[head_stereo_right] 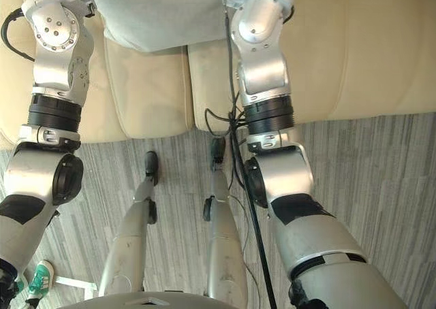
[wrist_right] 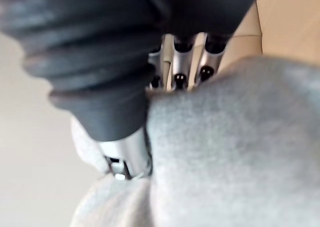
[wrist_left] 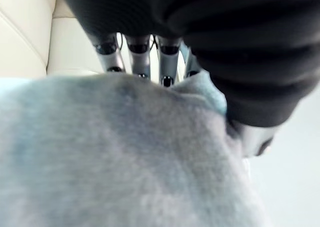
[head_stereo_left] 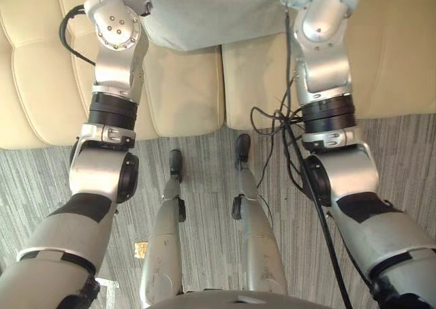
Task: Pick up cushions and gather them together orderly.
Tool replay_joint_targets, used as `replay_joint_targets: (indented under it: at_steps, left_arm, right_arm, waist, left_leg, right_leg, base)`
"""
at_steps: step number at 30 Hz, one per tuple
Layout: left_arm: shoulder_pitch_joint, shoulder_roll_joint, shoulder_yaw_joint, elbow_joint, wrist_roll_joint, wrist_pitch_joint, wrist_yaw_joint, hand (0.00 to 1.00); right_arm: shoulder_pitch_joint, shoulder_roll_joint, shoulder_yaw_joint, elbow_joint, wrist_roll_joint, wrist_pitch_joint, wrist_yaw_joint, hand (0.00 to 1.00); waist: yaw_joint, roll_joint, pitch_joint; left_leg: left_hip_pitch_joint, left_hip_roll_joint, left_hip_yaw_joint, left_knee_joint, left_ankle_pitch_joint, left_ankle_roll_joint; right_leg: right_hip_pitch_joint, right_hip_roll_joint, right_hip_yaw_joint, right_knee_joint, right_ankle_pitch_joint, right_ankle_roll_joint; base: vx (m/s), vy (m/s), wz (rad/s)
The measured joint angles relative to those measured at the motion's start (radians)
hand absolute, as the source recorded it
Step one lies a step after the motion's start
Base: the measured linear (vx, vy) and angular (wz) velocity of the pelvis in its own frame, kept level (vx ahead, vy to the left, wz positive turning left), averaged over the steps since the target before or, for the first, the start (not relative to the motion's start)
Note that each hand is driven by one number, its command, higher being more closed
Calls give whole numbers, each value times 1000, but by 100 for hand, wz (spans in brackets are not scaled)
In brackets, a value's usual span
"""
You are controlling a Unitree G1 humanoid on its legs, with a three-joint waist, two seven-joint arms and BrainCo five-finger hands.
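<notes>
No text, label, number or sign can be read anywhere: not on the grey cushion [head_stereo_left: 204,16], cream sofa [head_stereo_left: 184,91] or carpet [head_stereo_left: 409,159].

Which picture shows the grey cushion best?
The left eye view: the grey cushion shows its lower edge between both arms, over the cream sofa. The right eye view is similar; the wrist views show its cloth close up, pinched by the left hand and right hand.

The cushion [head_stereo_left: 197,16] is over the sofa [head_stereo_left: 184,98] seat, and carpet [head_stereo_left: 409,152] lies before the sofa.
</notes>
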Motion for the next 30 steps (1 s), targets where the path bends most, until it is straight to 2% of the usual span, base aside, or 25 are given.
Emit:
replay_joint_targets:
  at_steps: [2,5,7,11,17,19,20,24,26,27,29,30]
  left_arm:
    - [-4,24,0,0,-11,3,-20,0]
    - [-4,74,0,2,-29,14,-67,0]
    - [-4,123,0,3,-46,27,-112,0]
    - [-2,177,3,34,-103,35,-148,0]
    - [54,211,40,65,-168,39,-185,0]
    - [87,237,44,60,-169,39,-191,0]
    - [120,254,64,47,-169,39,-198,0]
    - [362,278,160,-87,-185,26,-217,0]
    - [552,263,196,-178,-184,24,-233,0]
    - [594,253,203,-200,-183,24,-236,0]
    - [766,167,240,-288,-179,12,-250,0]
    - [879,98,240,-315,-176,9,-263,0]
  right_arm:
    - [0,-30,-3,1,33,2,24,0]
    - [0,-63,-5,2,114,2,58,0]
    - [0,-121,-4,5,194,5,96,0]
    - [0,-206,-4,50,269,24,127,0]
    - [11,-277,-3,103,406,34,138,0]
    - [35,-295,-6,84,414,34,138,0]
    - [70,-301,-16,52,418,32,138,0]
    - [364,-289,-107,-120,423,18,161,0]
    - [581,-234,-181,-217,419,17,183,0]
    - [629,-217,-196,-235,417,18,191,0]
    - [815,-130,-244,-293,400,16,221,0]
    - [934,-68,-263,-329,396,16,241,0]
  waist:
    - [0,0,0]
    - [3,0,0]
    - [12,0,0]
    - [12,0,0]
    - [15,0,0]
    - [14,0,0]
    - [12,0,-1]
    - [11,0,-1]
    - [6,0,-1]
    - [6,0,-1]
    - [-1,0,-2]
    - [-3,1,-3]
  left_leg:
    - [-9,2,0,2,5,-8]
    - [-18,22,1,17,6,-15]
    - [-19,32,2,31,1,-26]
    - [-3,41,2,47,-5,-32]
    - [59,47,10,104,-44,-25]
    - [65,48,13,114,-51,-24]
    - [67,48,17,123,-58,-19]
    - [111,58,30,125,-69,-26]
    - [150,65,33,132,-88,-27]
    - [159,65,34,135,-92,-25]
    - [209,68,41,140,-108,-18]
    - [251,66,44,139,-120,-18]
  right_leg:
    - [-3,0,6,0,-28,4]
    - [-5,17,3,0,-31,5]
    - [-2,28,3,0,-30,3]
    - [23,34,0,0,-24,-3]
    - [109,36,6,0,-24,-3]
    - [119,37,8,0,-28,-1]
    - [127,35,10,0,-59,4]
    - [167,43,9,0,-52,-16]
    - [206,50,7,0,-55,-21]
    - [215,51,7,0,-56,-22]
    - [265,53,6,0,-63,-24]
    - [308,49,5,0,-80,-29]
  base:
    - [-77,-69,6]
    - [-67,-64,-3]
    - [-59,-51,-9]
    - [-39,-17,-3]
    - [-49,12,-6]
    - [-59,11,-4]
    - [-66,-1,-2]
    - [-40,-12,-9]
    - [-2,-1,-13]
    - [16,11,-13]
    - [28,23,-9]
    - [35,35,-7]
